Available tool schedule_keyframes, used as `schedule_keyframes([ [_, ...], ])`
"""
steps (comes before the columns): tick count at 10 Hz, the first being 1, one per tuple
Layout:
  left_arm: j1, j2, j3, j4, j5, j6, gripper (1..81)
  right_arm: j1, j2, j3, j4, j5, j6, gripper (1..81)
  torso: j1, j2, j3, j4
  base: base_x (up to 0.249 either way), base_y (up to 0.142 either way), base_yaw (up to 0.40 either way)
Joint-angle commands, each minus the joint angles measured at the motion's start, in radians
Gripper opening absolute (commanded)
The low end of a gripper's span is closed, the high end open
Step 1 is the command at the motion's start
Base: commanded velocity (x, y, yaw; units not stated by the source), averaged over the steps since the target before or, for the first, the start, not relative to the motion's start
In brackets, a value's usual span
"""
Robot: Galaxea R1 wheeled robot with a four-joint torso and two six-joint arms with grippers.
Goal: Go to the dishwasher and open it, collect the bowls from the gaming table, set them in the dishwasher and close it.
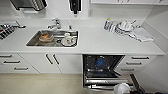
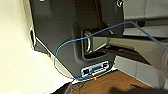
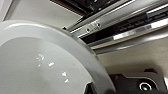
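Right claw (image 1: 125,89) is carrying your pale bowl (image 1: 121,88) just beside the dishwasher (image 1: 102,72) door's front edge; whether it's clamped, can't tell.

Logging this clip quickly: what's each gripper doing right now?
Left: cannot be told.
Right: closed on a pale bowl by the open dishwasher.

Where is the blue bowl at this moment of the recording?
In the head view the blue bowl sits deep inside the open dishwasher, on the rack toward the back, under the white countertop and right of the sink.
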Motion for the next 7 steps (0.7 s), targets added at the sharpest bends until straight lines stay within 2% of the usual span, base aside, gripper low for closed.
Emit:
schedule_keyframes([
  [1, 0.140, 0.084, -0.166, 0.048, -0.171, 0.006, 81.1, 0.228, 0.059, -0.044, 0.080, -0.139, 0.061, 1.0, 0.000, 0.000, 0.000, 0.000, 0.000, 0.000, 0.000],
  [4, 0.232, 0.239, -0.338, 0.070, -0.185, 0.013, 81.1, 0.321, 0.208, -0.191, 0.082, -0.187, 0.122, 1.0, 0.000, 0.000, 0.000, 0.000, 0.000, 0.000, 0.000],
  [5, 0.263, 0.297, -0.400, 0.074, -0.215, 0.015, 81.1, 0.332, 0.270, -0.250, 0.080, -0.193, 0.132, 1.0, 0.000, 0.000, 0.000, 0.000, 0.000, 0.000, 0.000],
  [7, 0.311, 0.403, -0.517, 0.093, -0.225, 0.017, 81.1, 0.350, 0.422, -0.415, 0.082, -0.195, 0.139, 1.0, 0.000, 0.000, 0.000, 0.000, 0.000, 0.000, 0.000],
])
